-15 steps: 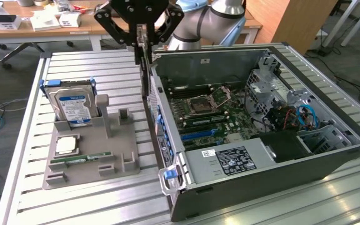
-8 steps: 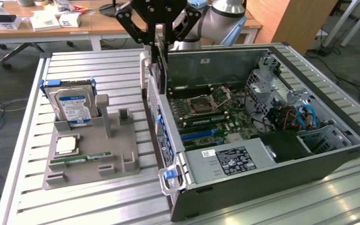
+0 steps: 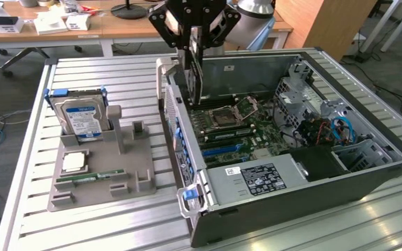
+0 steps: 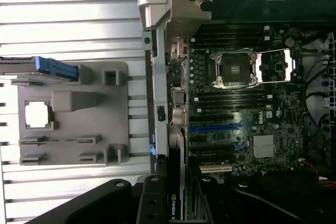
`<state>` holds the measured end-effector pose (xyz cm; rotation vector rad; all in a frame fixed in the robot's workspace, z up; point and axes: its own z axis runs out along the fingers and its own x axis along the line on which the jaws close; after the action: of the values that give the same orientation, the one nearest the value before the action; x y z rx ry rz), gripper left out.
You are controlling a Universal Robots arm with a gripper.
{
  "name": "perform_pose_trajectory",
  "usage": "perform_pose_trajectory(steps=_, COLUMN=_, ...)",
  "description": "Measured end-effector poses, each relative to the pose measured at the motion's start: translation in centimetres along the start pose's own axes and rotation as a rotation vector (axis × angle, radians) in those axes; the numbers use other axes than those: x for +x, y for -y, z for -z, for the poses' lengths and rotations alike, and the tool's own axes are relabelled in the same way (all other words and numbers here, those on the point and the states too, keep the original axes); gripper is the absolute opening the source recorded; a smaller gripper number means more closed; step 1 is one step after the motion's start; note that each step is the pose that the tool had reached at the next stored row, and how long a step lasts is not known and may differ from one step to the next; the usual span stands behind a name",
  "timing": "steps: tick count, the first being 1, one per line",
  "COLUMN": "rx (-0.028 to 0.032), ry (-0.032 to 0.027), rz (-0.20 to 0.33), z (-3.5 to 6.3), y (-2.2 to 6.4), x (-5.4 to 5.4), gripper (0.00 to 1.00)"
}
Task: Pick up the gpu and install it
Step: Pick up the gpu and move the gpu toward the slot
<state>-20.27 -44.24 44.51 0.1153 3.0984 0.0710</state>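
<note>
My gripper point(image 3: 195, 37) hangs over the back left of the open computer case point(image 3: 368, 175), shut on the gpu point(image 3: 196, 73). The gpu is a slim dark card held on edge, its lower end just above the case's left wall and the motherboard point(image 3: 239, 130). In the wrist view the gpu point(image 4: 177, 203) shows edge-on with a green logo sticker, between the black fingers point(image 4: 152, 203). It sits over the case wall, beside the blue expansion slots point(image 4: 215, 128). The card is off the board, above the slots.
A grey parts holder point(image 3: 138, 157) lies on the slatted metal table in the exterior view's left. It carries a silver hard drive point(image 3: 82, 117) with a blue label, a processor chip point(image 3: 74, 161) and a green memory stick point(image 3: 89, 178). Cables and a drive cage fill the case's right side.
</note>
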Motion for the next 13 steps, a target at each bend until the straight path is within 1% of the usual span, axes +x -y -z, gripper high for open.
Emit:
perform_pose_trajectory(steps=7, rx=-0.0002, ry=0.0001, rz=0.000, z=-0.09, y=-0.15, x=-2.0, gripper=0.26)
perform_pose_trajectory(steps=13, rx=0.0000, ry=0.0000, rz=0.000, z=-0.14, y=-0.25, x=-3.3, gripper=0.26)
